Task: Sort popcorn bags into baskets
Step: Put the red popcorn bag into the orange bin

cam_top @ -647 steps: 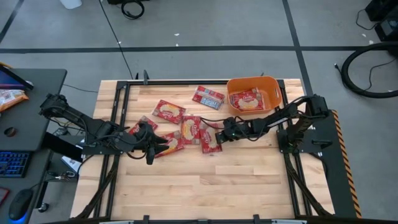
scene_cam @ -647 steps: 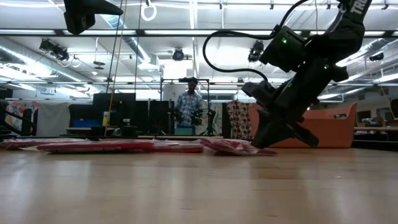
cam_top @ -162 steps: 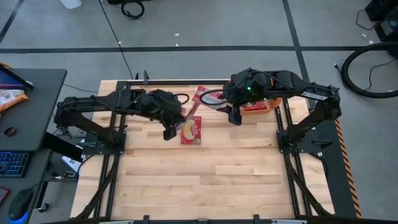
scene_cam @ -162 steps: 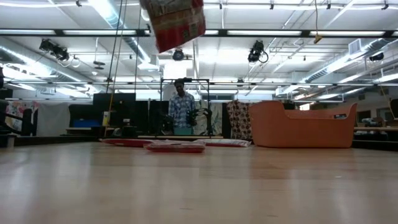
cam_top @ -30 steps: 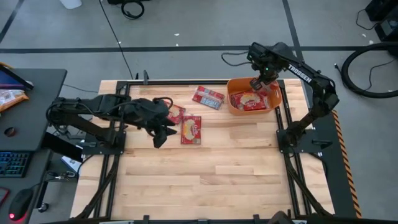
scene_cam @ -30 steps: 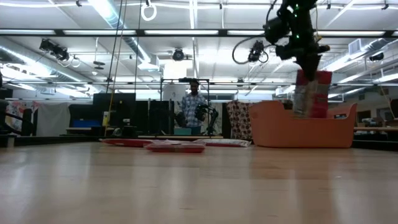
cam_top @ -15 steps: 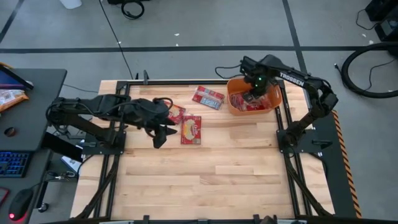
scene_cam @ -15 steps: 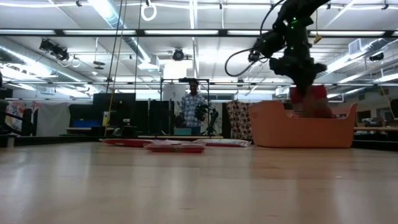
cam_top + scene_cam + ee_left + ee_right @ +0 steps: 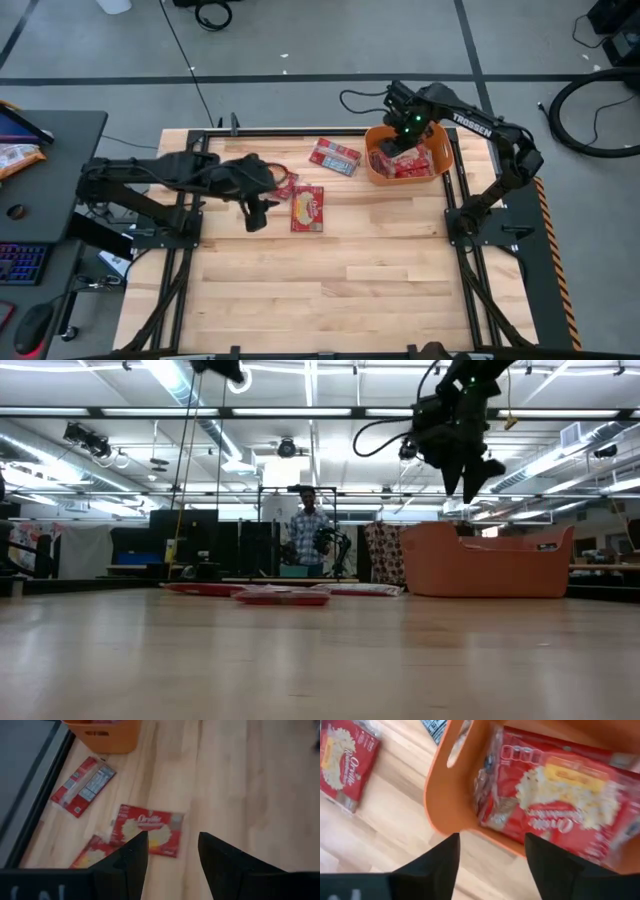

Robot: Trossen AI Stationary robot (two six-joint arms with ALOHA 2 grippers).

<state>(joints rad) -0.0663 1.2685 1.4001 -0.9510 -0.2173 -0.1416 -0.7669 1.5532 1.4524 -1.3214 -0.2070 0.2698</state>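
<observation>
A rounded orange plastic tub (image 9: 408, 160) sits at the wooden table's (image 9: 330, 290) two o'clock corner, touching its far edge, red popcorn packets (image 9: 555, 802) piled inside. Three flat red packets (image 9: 308, 208) lie outside at twelve o'clock; the nearest runs lengthwise front to back. The near half is bare. The right gripper (image 9: 470, 480) hangs spread and empty above the tub; the left gripper (image 9: 172, 852), spread, hovers just beside the packets.

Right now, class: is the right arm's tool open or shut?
Open: the right tool shows its two dark fingers apart and empty, above the orange tub.
</observation>
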